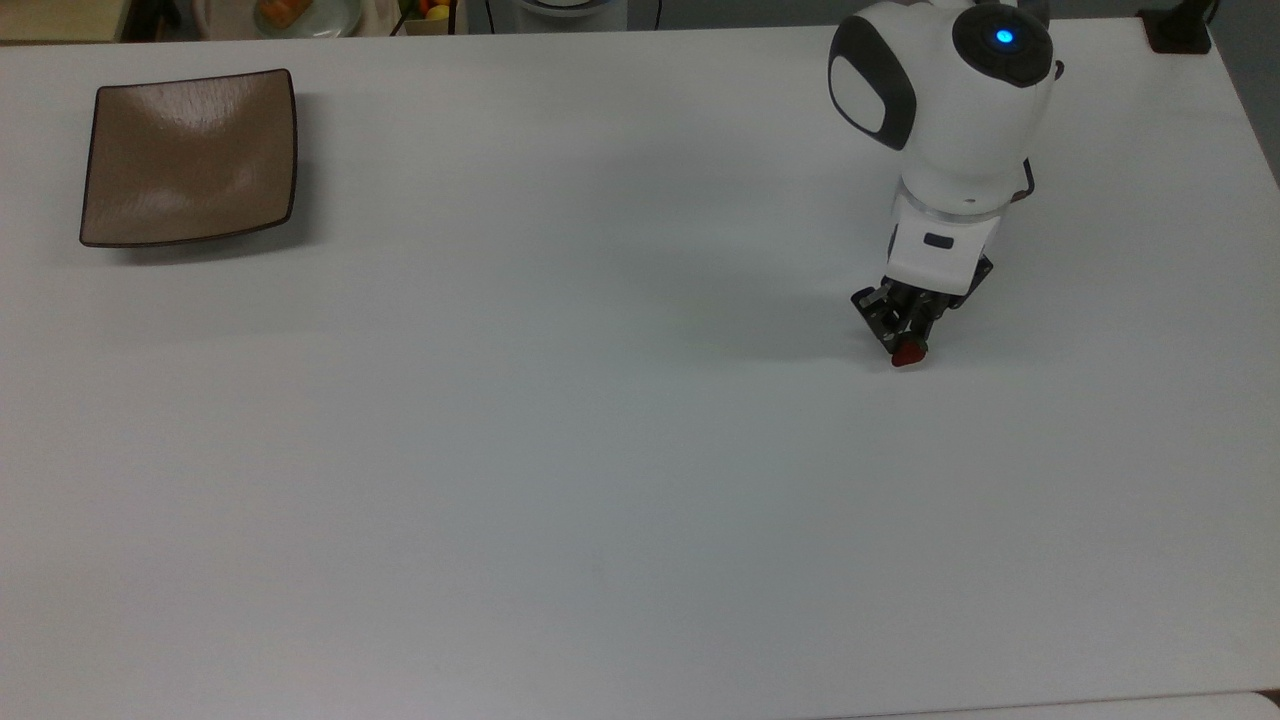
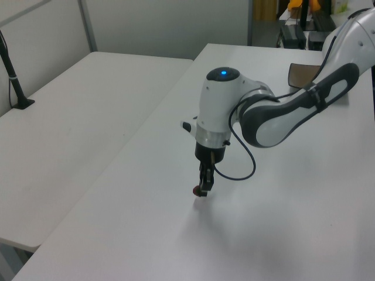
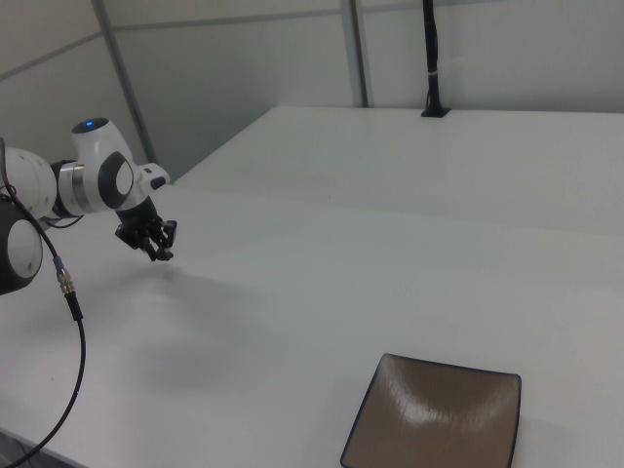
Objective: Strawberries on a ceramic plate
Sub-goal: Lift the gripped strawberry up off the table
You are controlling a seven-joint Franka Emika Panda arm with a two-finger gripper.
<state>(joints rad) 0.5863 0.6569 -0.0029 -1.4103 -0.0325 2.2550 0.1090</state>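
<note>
White and matte, the wide surface carries two task things, one of each. A single white-and-black robot arm's dark two-finger end effector points down near the surface's right edge in the top view, its fingers drawn narrow and clamped on one tiny red strawberry with a dark green leafy cap. In the left view the berry hangs just above the surface at the fingertips of the end effector. One square glossy tan-brown ceramic plate with a thin dark rim sits by the far left corner in the top view, well apart from the berry, and bare.
</note>
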